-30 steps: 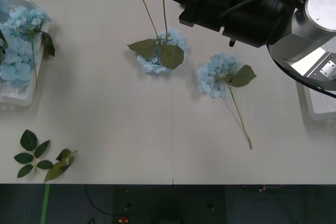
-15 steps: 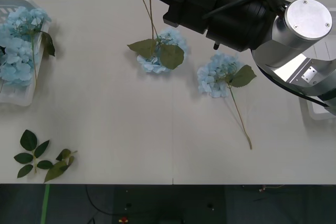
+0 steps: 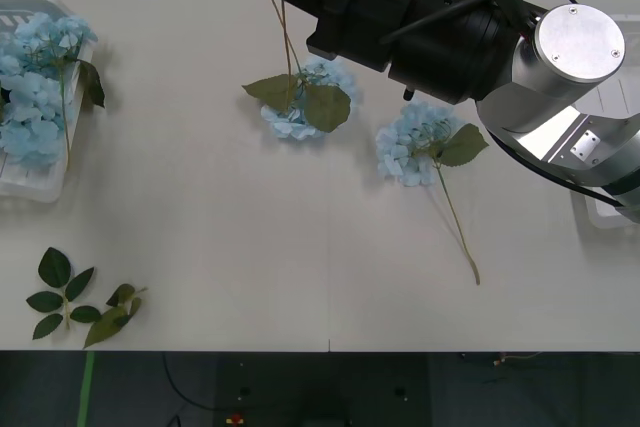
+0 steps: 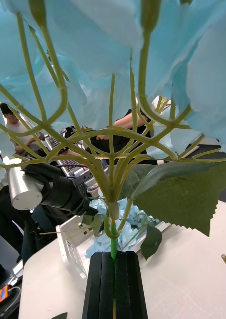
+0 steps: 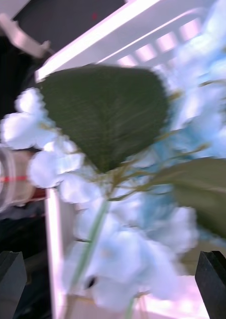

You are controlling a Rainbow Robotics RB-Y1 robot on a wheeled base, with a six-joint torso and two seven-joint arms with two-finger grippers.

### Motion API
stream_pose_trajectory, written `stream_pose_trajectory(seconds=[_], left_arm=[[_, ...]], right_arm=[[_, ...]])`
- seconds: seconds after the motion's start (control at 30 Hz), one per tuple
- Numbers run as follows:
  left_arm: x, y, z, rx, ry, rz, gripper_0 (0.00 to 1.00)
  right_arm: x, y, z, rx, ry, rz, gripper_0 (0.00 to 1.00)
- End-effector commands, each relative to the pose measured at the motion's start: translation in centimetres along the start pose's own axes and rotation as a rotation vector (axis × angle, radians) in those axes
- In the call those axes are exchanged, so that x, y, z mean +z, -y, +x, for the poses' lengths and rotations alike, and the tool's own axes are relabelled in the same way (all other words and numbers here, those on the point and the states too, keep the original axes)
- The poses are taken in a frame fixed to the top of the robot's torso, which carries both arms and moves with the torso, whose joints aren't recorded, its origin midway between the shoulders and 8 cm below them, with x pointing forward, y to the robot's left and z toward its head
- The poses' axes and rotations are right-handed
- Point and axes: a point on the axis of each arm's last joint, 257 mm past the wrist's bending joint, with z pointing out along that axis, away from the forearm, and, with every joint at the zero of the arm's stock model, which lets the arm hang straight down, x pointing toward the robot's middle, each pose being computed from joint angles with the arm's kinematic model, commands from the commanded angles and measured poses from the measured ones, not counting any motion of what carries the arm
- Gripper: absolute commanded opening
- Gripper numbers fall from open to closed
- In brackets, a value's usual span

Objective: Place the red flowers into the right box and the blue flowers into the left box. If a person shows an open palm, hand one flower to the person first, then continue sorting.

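Pinching a blue flower (image 4: 113, 149) stalk (black fingers together): right claw (image 4: 114, 284).

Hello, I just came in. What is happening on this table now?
The robot is sorting blue flowers. Its right gripper is shut on the stalk of one flower near the table's far edge. The left gripper is open over the left box, which already holds several flowers.

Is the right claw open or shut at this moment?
Shut on a blue flower: in the wrist view, the right claw has its black fingers pressed together around the green stalk.
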Motion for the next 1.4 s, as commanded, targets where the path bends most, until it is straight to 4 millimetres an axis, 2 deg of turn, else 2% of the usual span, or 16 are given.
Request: stream_pose_trajectory(seconds=[0.03,0.17,0.4,0.5,0.6,0.8,0.83,1.03,1.07,1.13,1.23,1.3,1.4], left_arm=[[-3.7,-0.2,-0.8,-0.075,0.068,0.096,1.0],[-6.1,1.5,1.1,-0.12,0.072,0.179,1.0],[-11.9,3.9,4.9,-0.078,0.078,0.268,1.0],[-13.8,4.8,5.8,-0.044,0.088,0.283,1.0],[-16.1,6.7,5.8,-0.028,0.115,0.333,1.0],[-21.0,13.8,4.3,-0.075,0.183,0.543,1.0],[-22.2,16.1,4.2,-0.093,0.197,0.605,1.0],[-25.1,24.4,2.7,-0.188,0.287,0.814,1.0],[-25.3,25.2,2.5,-0.197,0.297,0.831,1.0],[-26.3,28.0,1.3,-0.228,0.342,0.896,1.0],[-28.0,31.1,-0.4,-0.293,0.394,0.984,1.0],[-29.9,33.7,-2.1,-0.362,0.437,1.073,1.0],[-31.6,36.2,-3.9,-0.433,0.477,1.149,1.0]], right_arm=[[1.6,-2.6,-1.6,-0.046,0.034,-0.05,0.0],[1.7,-2.6,-1.7,-0.043,0.04,-0.045,0.0],[1.8,-2.5,-1.7,-0.045,0.044,-0.042,0.0],[1.9,-2.7,-1.7,-0.041,0.046,-0.046,0.0],[1.9,-2.7,-1.7,-0.039,0.046,-0.044,0.0],[2.0,-2.8,-1.4,-0.038,0.043,-0.046,0.0],[2.0,-2.8,-1.3,-0.035,0.044,-0.044,0.0],[2.1,-2.8,-1.1,-0.035,0.043,-0.039,0.0],[2.1,-2.8,-1.1,-0.032,0.043,-0.039,0.0],[2.2,-2.8,-1.1,-0.033,0.042,-0.041,0.0],[2.2,-2.8,-1.1,-0.033,0.042,-0.041,0.0],[2.2,-2.9,-1.0,-0.032,0.041,-0.042,0.0],[2.2,-2.9,-0.9,-0.032,0.04,-0.04,0.0]])
